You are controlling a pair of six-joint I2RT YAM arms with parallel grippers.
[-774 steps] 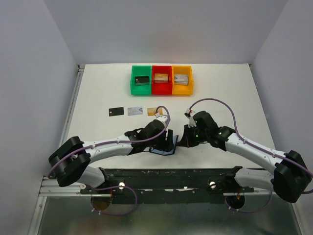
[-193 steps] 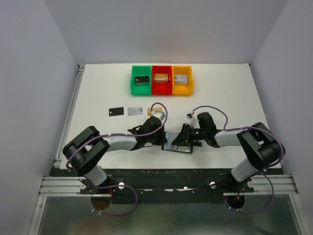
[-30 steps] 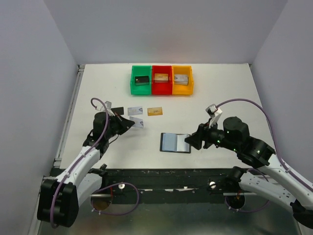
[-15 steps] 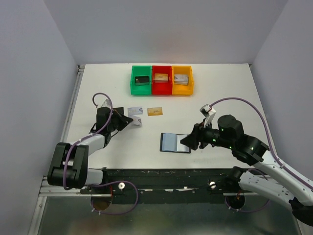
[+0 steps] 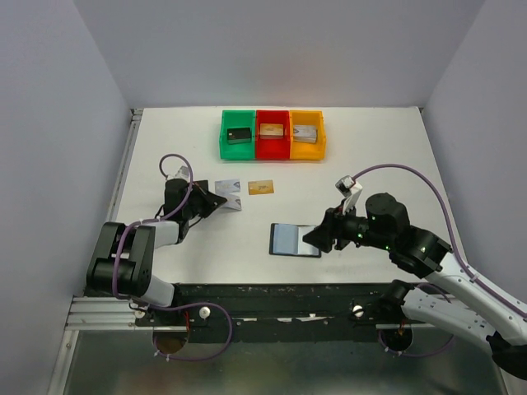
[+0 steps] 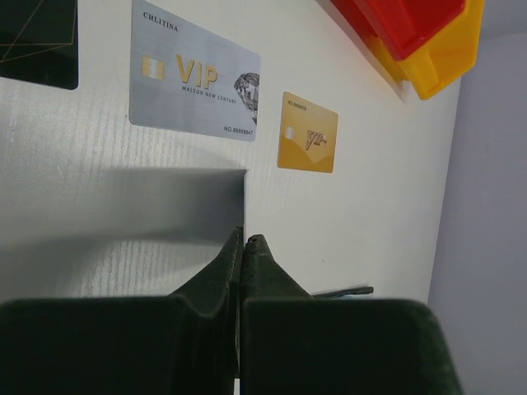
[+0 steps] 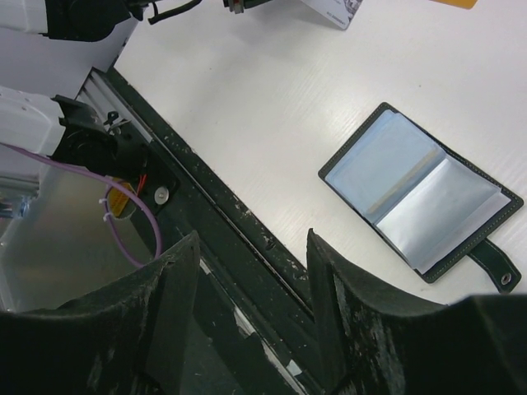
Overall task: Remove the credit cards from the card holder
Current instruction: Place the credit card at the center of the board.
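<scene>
Black holder lies open; right tool spread at its 3 o'clock, left tool pinching a card.

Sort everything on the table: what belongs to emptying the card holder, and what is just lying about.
Belongs to the job:
- card holder, lying open
- black card
- silver card
- gold card
- fourth card, pinched in the left gripper

Just lying about:
- green bin with black block
- red bin with tan block
- yellow bin with silver block
</scene>
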